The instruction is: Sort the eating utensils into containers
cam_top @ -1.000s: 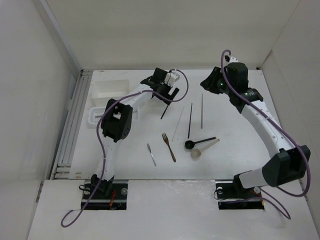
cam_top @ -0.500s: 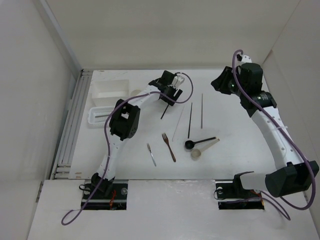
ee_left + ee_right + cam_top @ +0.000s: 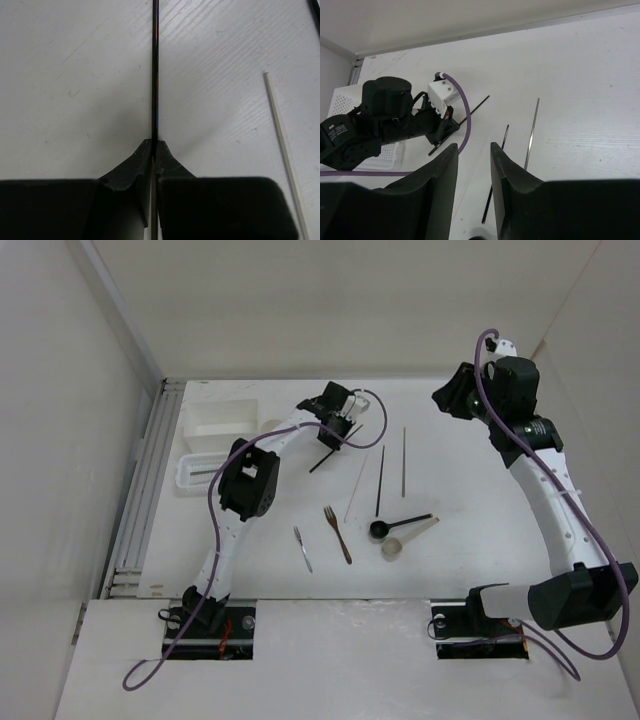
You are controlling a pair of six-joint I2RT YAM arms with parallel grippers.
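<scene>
Toward the far middle of the bench (image 3: 470, 490), the left end effector (image 3: 154, 145) pinches a dark chopstick (image 3: 155, 75) near its middle, its fingertips pressed together on the stick. The right end effector (image 3: 474, 147) hangs over the far right, fingers spread and holding nothing. A pale chopstick (image 3: 356, 485), a second dark chopstick (image 3: 381, 480) and a metallic chopstick (image 3: 403, 460) lie between the arms. Nearer lie the brown fork (image 3: 338, 533), grey fork (image 3: 303, 548), black spoon (image 3: 398, 525) and beige spoon (image 3: 405, 538). The rectangular box (image 3: 220, 420) and slotted tray (image 3: 200, 470) sit far left.

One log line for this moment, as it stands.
left end effector: shut on dark chopstick | right end effector: open, empty | forks, spoons: on table
</scene>
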